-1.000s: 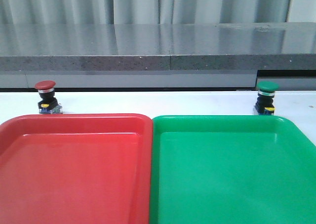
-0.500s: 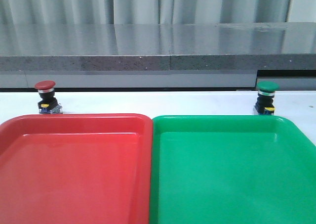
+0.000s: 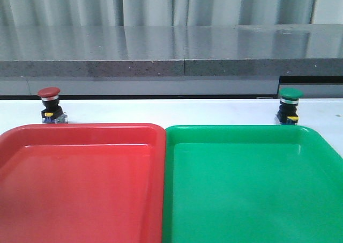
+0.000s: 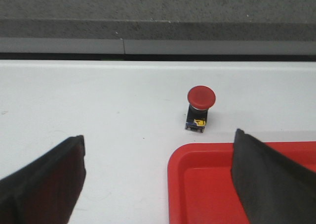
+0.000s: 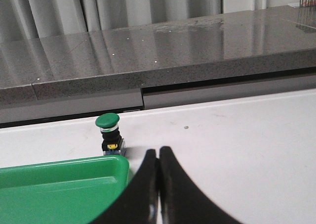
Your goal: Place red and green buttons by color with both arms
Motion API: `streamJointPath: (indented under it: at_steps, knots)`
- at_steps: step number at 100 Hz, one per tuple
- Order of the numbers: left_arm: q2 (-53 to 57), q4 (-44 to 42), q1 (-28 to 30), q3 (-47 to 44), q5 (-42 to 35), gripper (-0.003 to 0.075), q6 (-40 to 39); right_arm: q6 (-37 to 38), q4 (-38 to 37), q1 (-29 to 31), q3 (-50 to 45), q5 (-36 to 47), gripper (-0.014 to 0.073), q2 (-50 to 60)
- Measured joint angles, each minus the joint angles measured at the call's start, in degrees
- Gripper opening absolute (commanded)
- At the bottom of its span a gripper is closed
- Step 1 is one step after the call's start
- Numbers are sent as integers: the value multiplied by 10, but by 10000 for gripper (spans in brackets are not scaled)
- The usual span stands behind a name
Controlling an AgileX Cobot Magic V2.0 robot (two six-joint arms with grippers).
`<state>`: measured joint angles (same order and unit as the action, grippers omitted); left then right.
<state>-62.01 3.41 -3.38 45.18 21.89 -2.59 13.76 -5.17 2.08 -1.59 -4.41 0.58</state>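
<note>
Left hand [image 4: 158, 184]: two black fingers spread wide, holding nothing, above the white surface [image 4: 98, 110] and a corner of the red plastic tray [image 4: 207, 184]
Right hand [image 5: 158, 189]: black fingers pressed together, nothing between them, hovering beside a corner of the green plastic tray [image 5: 59, 189]
Red-capped push-button switch with black body and yellow tab [image 4: 200, 108]: upright on the surface just beyond the red tray's far edge, apart from the left fingers
Green-capped push-button switch with black body and yellow tab [image 5: 110, 134]: upright on the surface just past the green tray's far corner, near the right hand but not touching
Trays: side by side, red left, green right, edges meeting
Background: grey speckled stone ledge [image 3: 171, 52] behind the surface
</note>
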Motion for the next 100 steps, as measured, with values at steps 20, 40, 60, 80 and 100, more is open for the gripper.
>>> streamJointPath:
  at_steps: [20,40,60,80,100]
  knots:
    - [-133,0,-31,123,83,510,0,0,0,0,0,0,-63,0]
    - [-274,1,-52,264,189,510,0,0,0,0,0,0,-63,0]
    - [-390,16,-54,373,247,510,0,0,0,0,0,0,-63,0]
    - [-490,25,-54,451,277,510,0,0,0,0,0,0,-63,0]
    - [-545,26,-54,487,286,510,0,0,0,0,0,0,-63,0]
